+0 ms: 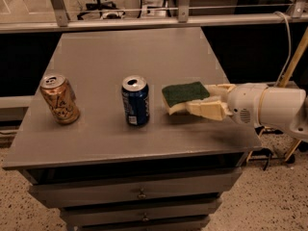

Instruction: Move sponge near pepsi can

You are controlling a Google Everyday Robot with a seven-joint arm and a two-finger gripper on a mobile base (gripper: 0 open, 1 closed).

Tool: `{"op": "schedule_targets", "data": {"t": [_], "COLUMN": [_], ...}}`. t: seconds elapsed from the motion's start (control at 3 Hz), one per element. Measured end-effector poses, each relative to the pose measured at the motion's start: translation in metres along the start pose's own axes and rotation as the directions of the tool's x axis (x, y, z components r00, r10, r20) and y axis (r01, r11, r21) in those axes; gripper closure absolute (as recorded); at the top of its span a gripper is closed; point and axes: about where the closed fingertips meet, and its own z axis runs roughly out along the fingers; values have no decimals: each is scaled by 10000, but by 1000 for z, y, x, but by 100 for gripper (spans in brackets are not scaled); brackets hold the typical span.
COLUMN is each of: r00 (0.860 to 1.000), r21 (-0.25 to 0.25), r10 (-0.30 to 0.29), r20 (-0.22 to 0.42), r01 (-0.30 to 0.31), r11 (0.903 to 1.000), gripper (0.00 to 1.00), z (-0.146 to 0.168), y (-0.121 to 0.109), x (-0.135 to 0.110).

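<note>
I see the sponge (184, 93), green side up, just right of the pepsi can (135, 101) and not touching it. The gripper (199, 98), further right, is releasing it from its pale fingers. An orange-tan can (59, 99) stands well left of the pepsi can on the grey table (144, 52).

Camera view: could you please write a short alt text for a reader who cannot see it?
The gripper, reaching in from the right, is releasing the sponge from its two fingers, just right of the upright pepsi can on a grey table. An orange-tan can stands further left, near the table's left edge.
</note>
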Motion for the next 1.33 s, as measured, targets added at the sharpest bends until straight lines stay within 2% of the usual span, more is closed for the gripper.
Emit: {"op": "schedule_targets", "data": {"t": [0.33,0.67,1.0,1.33], "r00": [10000,10000,10000,9997], "r21": [-23,-50,-51,-309], "r10": [-22,-45,-46,20], "r20": [5,0,0,231], "r01": [22,45,46,-13], "r11": [10000,10000,10000,9995], "gripper": [13,0,0,0], "z": [1,2,2,-3], "y": [1,3,3,0], "x": [-1,-2,-2,-9]}}
